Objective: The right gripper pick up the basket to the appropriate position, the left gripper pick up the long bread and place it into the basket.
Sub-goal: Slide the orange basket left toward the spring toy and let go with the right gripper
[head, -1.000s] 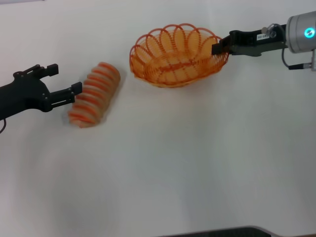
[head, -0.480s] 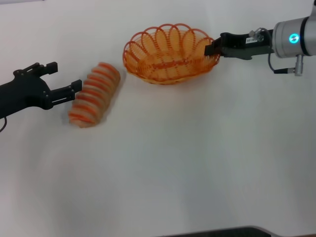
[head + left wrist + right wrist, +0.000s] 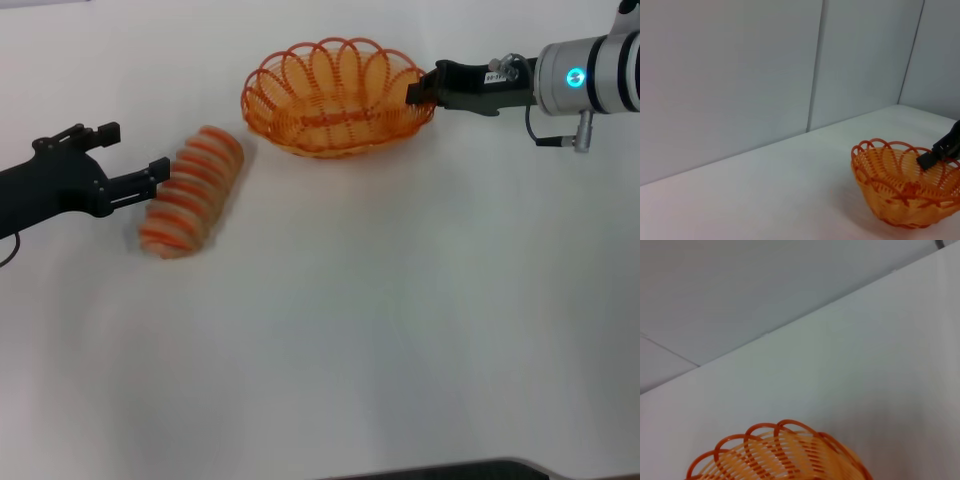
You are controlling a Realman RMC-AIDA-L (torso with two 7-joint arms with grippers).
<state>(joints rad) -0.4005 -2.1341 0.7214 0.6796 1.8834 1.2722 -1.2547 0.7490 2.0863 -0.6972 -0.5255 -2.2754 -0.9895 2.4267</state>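
Note:
The orange wire basket [image 3: 330, 98] is at the back centre of the white table. My right gripper [image 3: 418, 91] is shut on its right rim. The basket also shows in the left wrist view [image 3: 907, 192], with the right gripper's tip [image 3: 936, 155] on its rim, and in the right wrist view [image 3: 780, 456]. I cannot tell if it rests on the table. The long bread [image 3: 192, 190], tan with orange ridges, lies on the table left of the basket. My left gripper [image 3: 138, 148] is open just left of the bread, one fingertip [image 3: 155, 172] close to its side.
The white table [image 3: 380, 320] spreads wide in front of the bread and basket. A grey panelled wall [image 3: 740, 75] stands behind the table's far edge. A dark edge [image 3: 450, 470] shows at the near side.
My right gripper has carried the basket to the left and farther back. The left gripper has edged slightly toward the bread. The bread has not moved.

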